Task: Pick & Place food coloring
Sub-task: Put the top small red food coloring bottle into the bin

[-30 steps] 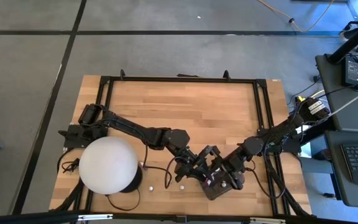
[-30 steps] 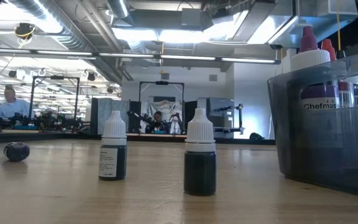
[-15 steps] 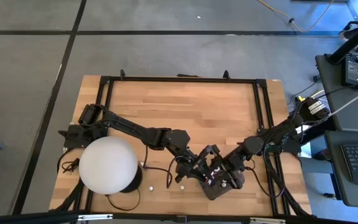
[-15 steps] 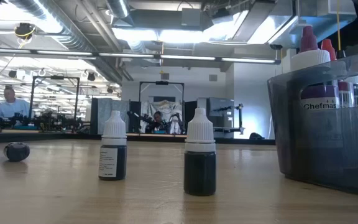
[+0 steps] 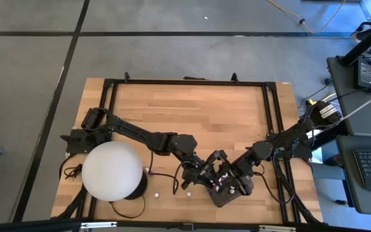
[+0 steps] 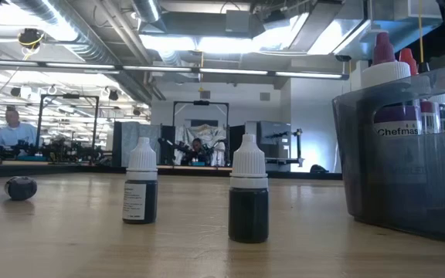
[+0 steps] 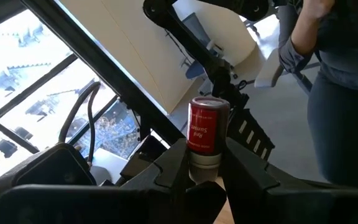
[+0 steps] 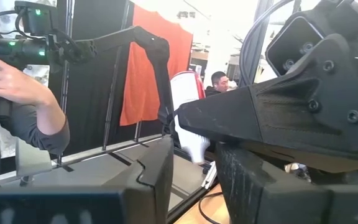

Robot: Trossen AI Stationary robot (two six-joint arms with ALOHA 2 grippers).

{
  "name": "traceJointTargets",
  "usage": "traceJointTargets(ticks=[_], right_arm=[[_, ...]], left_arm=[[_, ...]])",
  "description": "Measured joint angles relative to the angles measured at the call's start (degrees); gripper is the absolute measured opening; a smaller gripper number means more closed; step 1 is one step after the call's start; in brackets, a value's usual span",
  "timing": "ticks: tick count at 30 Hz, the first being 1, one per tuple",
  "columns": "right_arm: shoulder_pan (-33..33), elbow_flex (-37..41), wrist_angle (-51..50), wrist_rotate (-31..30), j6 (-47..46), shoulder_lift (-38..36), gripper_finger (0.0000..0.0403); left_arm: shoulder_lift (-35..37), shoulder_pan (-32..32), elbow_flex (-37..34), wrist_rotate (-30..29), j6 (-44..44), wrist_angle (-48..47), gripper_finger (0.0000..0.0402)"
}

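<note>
My left gripper hangs over the dark grey tray near the table's near edge, shut on a small red-labelled food coloring bottle. My right gripper is over the same tray, right beside the left one. Its fingers stand a little apart with nothing between them. Several more bottles stand upright in the tray. Two white-topped dark bottles stand on their bases on the wood left of the tray. My left gripper pinches the red bottle between its two fingers at its pale neck end. The red body sticks out past the fingertips, in line with the fingers. The bottle is lifted clear of the tray and table.
A big white dome sits at the table's near left corner with a cable by it. A small dark round object lies on the wood far left. Black frame rails edge the table. People stand in the room beyond.
</note>
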State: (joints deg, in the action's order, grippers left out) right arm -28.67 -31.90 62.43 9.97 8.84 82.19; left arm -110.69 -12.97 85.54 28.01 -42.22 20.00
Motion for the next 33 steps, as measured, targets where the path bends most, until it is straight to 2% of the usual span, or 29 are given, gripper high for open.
traceJointTargets(ticks=[9,25,33], right_arm=[[0.0,0.0,-0.02,0.15,0.26,0.0,0.0057],[-0.04,0.0,-0.52,0.21,-0.97,0.0,0.0059],[-0.13,-0.2,-0.26,-0.57,-0.87,-0.26,0.0058]], left_arm=[[-0.02,-0.02,-0.04,0.17,1.14,-0.27,0.009],[-0.04,-0.04,-0.09,0.09,2.95,-0.15,0.0094],[1.78,0.08,-0.26,-0.15,7.62,-1.43,0.0149]])
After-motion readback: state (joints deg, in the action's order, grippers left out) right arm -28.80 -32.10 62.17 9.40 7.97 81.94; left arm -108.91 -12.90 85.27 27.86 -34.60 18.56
